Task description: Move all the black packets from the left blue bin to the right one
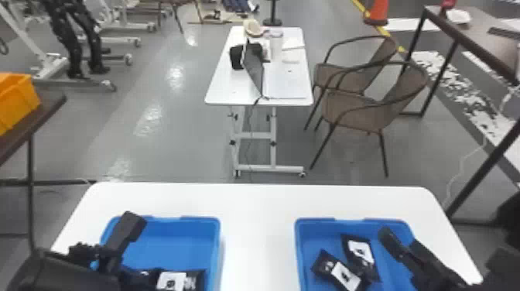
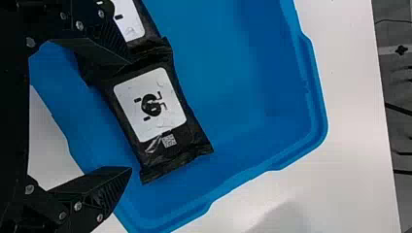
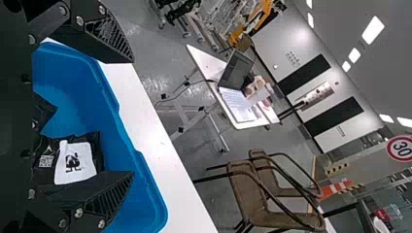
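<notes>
1. Two blue bins are set on the worktop (image 1: 259, 232), the left bin (image 1: 170, 247) toward its left edge, the right bin (image 1: 305, 238) toward its right edge; a bare strip is left between, presumably so that each is served by its own arm.
2. In the left bin, two packets are seen, label up: a near packet (image 2: 150, 104) and, touching its left end, a second packet (image 2: 128, 19). Both lie in the part toward the worktop's near edge. Which end is overlapped cannot be told.
3. The left tool (image 2: 131, 116) is held over the left bin, fingers spread, nothing gripped. The spread is likely meant for the near packet to be straddled.
4. Relative to that tool: the near packet's label is framed between and ahead of the fingertips; one finger is placed over the joint of the packets, the other just beside the free end.
5. Risk judged: both packets may be pinched together at the joint. A small shift toward the free end is advised before closing.
6. Two moved-side packets (image 1: 361, 251) are laid in the right bin. The right tool (image 3: 133, 116) is held above its right part, open and empty, probably kept ready.
</notes>
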You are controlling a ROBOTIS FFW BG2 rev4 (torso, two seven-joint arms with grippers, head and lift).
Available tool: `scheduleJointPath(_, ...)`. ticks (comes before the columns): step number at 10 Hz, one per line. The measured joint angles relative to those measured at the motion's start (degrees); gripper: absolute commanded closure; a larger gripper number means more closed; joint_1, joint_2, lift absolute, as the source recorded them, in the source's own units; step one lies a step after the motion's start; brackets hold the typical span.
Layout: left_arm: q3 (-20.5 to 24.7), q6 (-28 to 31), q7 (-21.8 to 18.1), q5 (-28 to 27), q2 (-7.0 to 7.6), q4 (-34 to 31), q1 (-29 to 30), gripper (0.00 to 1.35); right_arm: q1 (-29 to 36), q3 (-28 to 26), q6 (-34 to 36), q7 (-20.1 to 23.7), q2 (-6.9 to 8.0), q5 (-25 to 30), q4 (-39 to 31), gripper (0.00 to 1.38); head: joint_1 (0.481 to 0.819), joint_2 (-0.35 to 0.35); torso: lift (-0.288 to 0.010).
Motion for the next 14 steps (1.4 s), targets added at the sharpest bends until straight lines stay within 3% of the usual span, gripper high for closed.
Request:
scheduleJointPath(2, -0.32, -3.62, 2.93, 0.1, -0.25, 4.05, -2.05, 0.27, -0.17, 0.01, 0.0, 0.5, 0.0, -0.24, 0.36, 0.21, 0.695, 0.021, 0.0)
scheduleJointPath(6, -1.52, -12.15, 5.11, 3.8, 0.17, 16.94, -7.05, 0.3, -0.59, 0.01, 0.0, 1.13, 0.0, -0.75, 0.86, 0.21, 0.695, -0.003, 0.0)
scheduleJointPath(7, -1.48, -13.91, 5.38, 4.89, 0.03, 19.28, -7.61, 0.5, -0.58, 0.01, 0.0, 1.18, 0.0, -0.85, 0.96, 0.21, 0.695, -0.011, 0.0)
scheduleJointPath(8, -1.61, -15.03, 5.35, 5.62, -0.02, 20.59, -8.02, 0.92, -0.56, 0.01, 0.0, 1.18, 0.0, -0.92, 1.1, 0.21, 0.695, -0.015, 0.0)
scheduleJointPath(9, -2.16, -15.59, 5.17, 5.86, 0.08, 20.92, -8.28, 1.12, -0.55, 0.01, 0.0, 1.22, 0.0, -1.02, 1.17, 0.21, 0.695, -0.022, 0.0)
scheduleJointPath(12, -3.0, -16.15, 2.7, 5.44, 0.61, 19.86, -8.89, 1.12, -0.56, 0.11, 0.0, 1.37, 0.0, -1.33, 1.42, 0.21, 0.695, -0.029, 0.0)
scheduleJointPath(14, -1.24, -16.52, 1.38, 6.49, 0.55, 13.85, -6.82, 1.12, -0.77, 0.25, 0.0, 1.58, 0.0, -1.38, 1.55, 0.21, 0.695, -0.026, 0.0)
